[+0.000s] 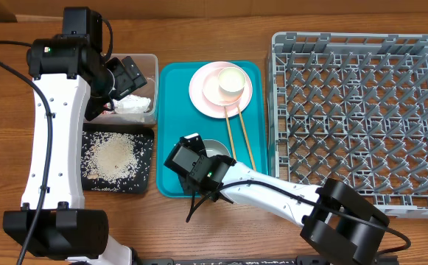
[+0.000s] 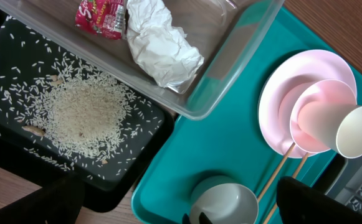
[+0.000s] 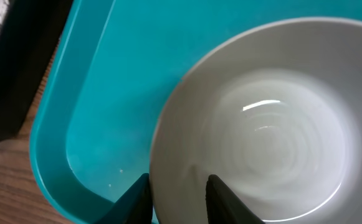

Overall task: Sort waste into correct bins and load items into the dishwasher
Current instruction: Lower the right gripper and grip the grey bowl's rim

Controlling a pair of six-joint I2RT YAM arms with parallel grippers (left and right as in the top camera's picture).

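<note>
On teal tray [image 1: 173, 110]: one plate [image 1: 205, 92], one cup [image 1: 231, 79], two chopsticks [image 1: 239, 136]. Right pincer [image 3: 177, 186] was closing on glossy white bowl [image 3: 268, 137]; left pincer [image 1: 129, 76] gaped empty.

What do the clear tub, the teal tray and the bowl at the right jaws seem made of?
The clear tub: transparent plastic, see-through walls. The teal tray: likely moulded plastic, smooth, even colour, rounded rim. The bowl: pale, glossy, faint concentric rings; perhaps metal or glazed ceramic.

the left gripper [image 1: 130, 82] hangs over the clear tub [image 1: 156, 79]. the dish rack [image 1: 275, 103] is open on top. chopsticks [image 1: 239, 136] lie just beside the bowl [image 1: 218, 149].
</note>
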